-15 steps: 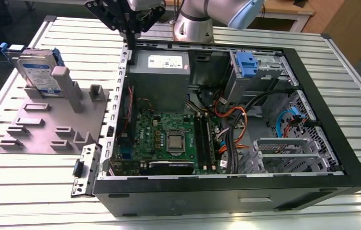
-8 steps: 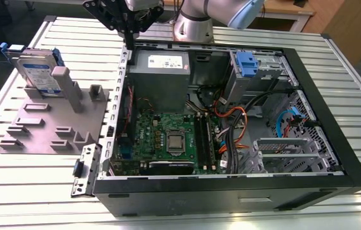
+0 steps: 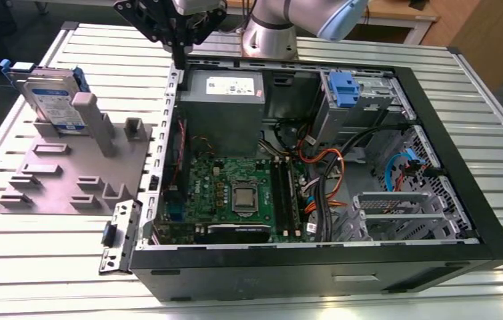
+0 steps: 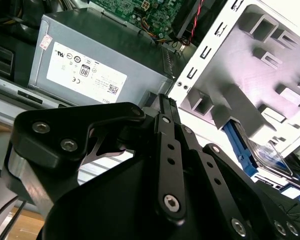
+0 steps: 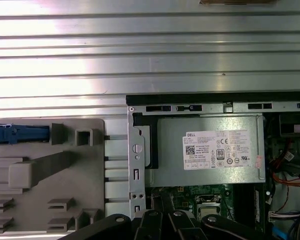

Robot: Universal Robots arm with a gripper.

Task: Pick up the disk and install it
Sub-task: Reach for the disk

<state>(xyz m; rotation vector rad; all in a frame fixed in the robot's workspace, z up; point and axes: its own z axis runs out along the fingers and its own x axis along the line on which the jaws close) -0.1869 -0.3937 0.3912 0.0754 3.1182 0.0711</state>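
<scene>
Disk [image 3: 51,100] stands on edge in the grey holder [image 3: 65,180], beside the open computer case [image 3: 323,267] (untouched, it seems). The gripper [image 3: 179,61] hangs near the power supply [image 3: 223,100], jaws pressed together and empty. Pickup and installation both remain.

Silver-grey arm [image 3: 269,37] with what looks like a pale blue joint cap [image 3: 341,20]; black gripper [image 3: 179,60] of linked bars [image 4: 170,150] with silver screws [image 4: 171,201].

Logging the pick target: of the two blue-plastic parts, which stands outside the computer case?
The disk, upright in the grey fixture plate at the exterior view's left, with a labelled face. The other, a blue latch, sits inside the case.
</scene>
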